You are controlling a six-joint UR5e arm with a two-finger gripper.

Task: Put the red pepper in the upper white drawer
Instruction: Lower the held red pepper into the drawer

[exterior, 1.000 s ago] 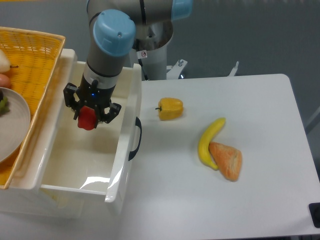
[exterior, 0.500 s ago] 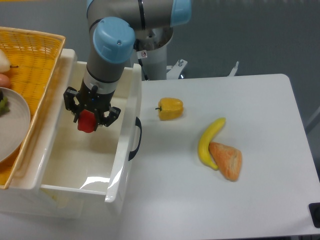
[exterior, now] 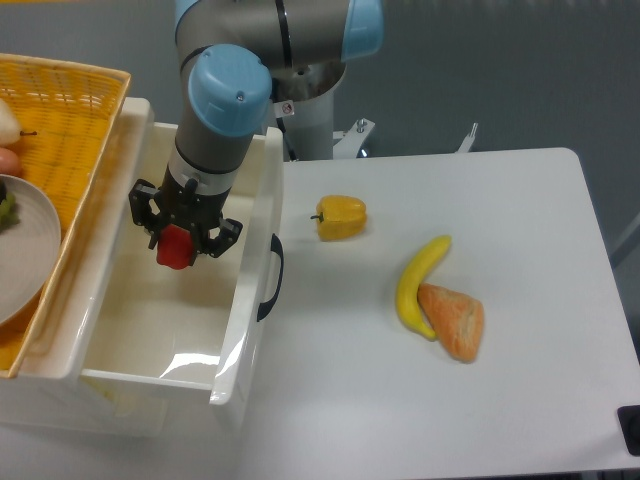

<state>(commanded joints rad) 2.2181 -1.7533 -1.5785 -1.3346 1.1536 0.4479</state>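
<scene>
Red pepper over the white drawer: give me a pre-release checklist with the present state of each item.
1. Red pepper held in the gripper, jaws closed on it: ok.
2. Pepper inside the outline of the upper white drawer, between its walls: ok.
3. Drawer pulled open, floor beneath the pepper bare: ok.
4. Pepper low enough for a gentle drop: cannot tell; a single view from above does not show its height over the floor.
5. Gripper clear of the drawer walls: ok, gaps show on both sides.
6. Yellow pepper, banana and bread piece out on the table, away from the drawer: ok.
</scene>
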